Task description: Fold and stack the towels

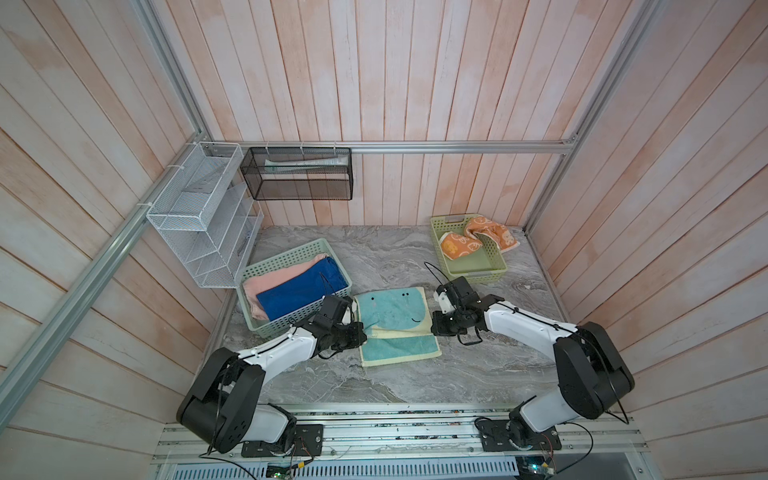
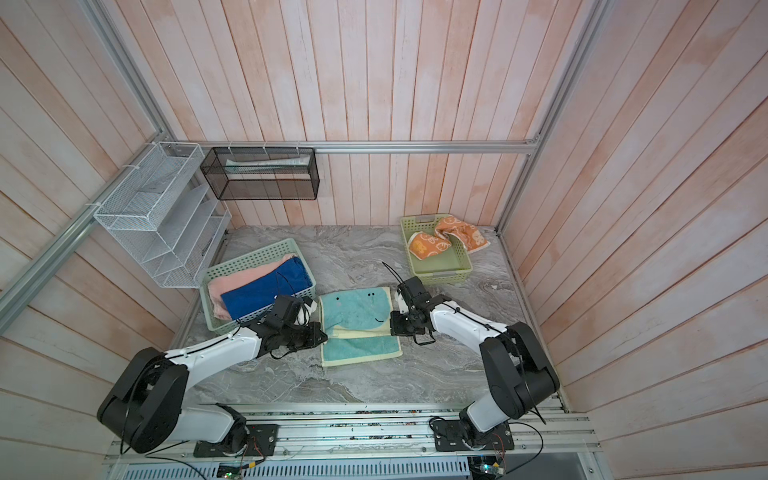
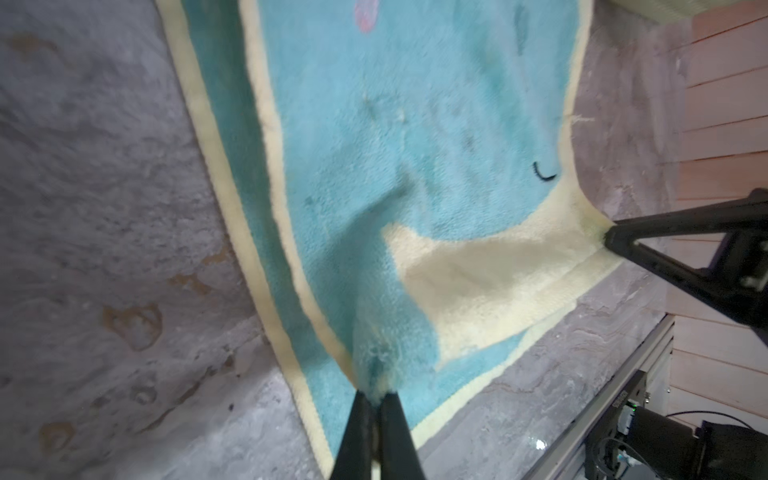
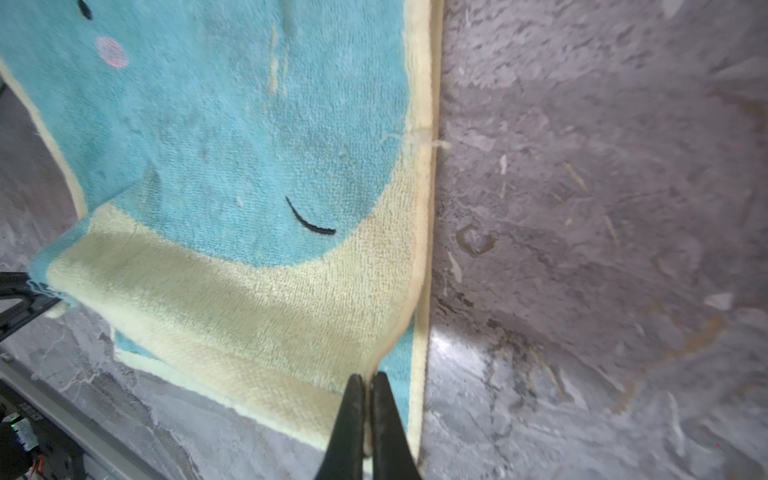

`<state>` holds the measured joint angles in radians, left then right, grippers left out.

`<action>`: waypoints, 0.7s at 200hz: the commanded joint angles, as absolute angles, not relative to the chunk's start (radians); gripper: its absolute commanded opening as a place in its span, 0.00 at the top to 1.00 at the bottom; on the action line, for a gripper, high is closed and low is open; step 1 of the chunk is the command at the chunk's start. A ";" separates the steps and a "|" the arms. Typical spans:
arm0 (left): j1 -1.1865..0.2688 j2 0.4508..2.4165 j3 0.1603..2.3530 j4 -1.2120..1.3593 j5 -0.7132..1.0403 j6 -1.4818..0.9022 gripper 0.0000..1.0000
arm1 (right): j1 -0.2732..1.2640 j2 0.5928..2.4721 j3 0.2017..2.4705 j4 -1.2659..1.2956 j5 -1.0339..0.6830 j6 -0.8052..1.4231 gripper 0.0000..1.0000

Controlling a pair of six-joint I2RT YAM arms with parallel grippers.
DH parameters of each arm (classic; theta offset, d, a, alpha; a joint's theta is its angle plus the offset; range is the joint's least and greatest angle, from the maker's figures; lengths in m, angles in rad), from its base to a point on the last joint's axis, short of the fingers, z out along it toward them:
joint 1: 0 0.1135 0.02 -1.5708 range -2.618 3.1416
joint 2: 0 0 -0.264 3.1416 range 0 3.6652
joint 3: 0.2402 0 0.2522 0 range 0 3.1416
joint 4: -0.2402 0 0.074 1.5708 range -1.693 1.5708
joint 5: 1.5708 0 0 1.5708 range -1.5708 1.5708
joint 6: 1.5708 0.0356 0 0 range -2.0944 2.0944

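Whale towel (image 1: 395, 307) lies centre-frame on the tabletop (image 1: 374, 257), partly folded. Left tool (image 3: 376, 397) and right tool (image 4: 368, 380) are each pinched tight on a corner of its upper layer. Advise: carry both corners level, edge taut, onto the lower layer's hem before release.

Marble tabletop (image 1: 395, 257); left green basket (image 1: 282, 257), right green basket (image 1: 482, 276); white rack (image 1: 195, 195), black rack (image 1: 297, 174) (both wall-hung).
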<state>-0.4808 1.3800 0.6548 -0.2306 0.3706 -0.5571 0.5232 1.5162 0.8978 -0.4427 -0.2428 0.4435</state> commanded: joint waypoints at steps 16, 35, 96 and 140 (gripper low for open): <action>-0.516 1.290 0.650 -0.343 0.331 -0.549 1.00 | 0.545 1.380 0.898 -0.564 -0.211 0.476 1.00; -0.544 1.279 0.585 -0.311 0.336 -0.590 1.00 | 0.551 1.342 0.796 -0.519 -0.235 0.517 1.00; -0.568 1.346 0.511 -0.223 0.357 -0.630 1.00 | 0.560 1.411 0.686 -0.397 -0.274 0.540 1.00; -0.569 1.299 0.561 -0.296 0.345 -0.629 1.00 | 0.562 1.387 0.697 -0.431 -0.265 0.531 1.00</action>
<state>-0.5743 1.3392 0.5220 -0.2447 0.3832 -0.6220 0.5648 1.4078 0.6857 -0.4007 -0.2897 0.5312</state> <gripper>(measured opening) 0.050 0.059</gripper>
